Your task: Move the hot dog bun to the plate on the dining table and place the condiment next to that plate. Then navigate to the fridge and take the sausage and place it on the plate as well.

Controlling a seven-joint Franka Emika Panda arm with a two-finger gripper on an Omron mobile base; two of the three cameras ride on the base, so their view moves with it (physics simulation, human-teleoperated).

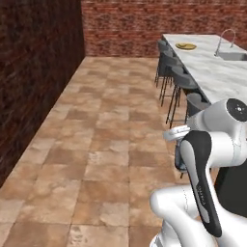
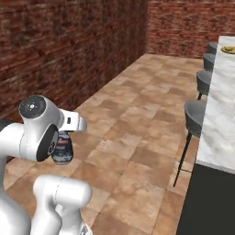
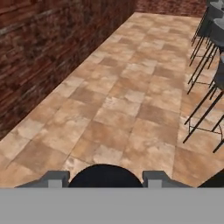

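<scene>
My gripper (image 2: 62, 146) hangs low in front of my base, shut on the condiment (image 2: 60, 152), a broad dark bottle held upright. In the hand view its dark round cap (image 3: 105, 173) sits between the two fingertips (image 3: 57, 178). From the left base view the bottle is a dark sliver (image 1: 179, 161) behind my forearm. The plate (image 1: 185, 46), orange-yellow rimmed, lies at the far end of the dining table (image 1: 217, 75), also seen at the right edge (image 2: 228, 49). The hot dog bun is too small to make out there. The fridge and the sausage are out of view.
Grey stools (image 1: 176, 72) line the island's near side, one close to me (image 2: 195, 114). A steel faucet (image 1: 224, 41) and sink (image 1: 235, 56) sit in the marble top. Brick walls (image 1: 34, 72) bound a wide tiled floor (image 1: 106, 140) to the left.
</scene>
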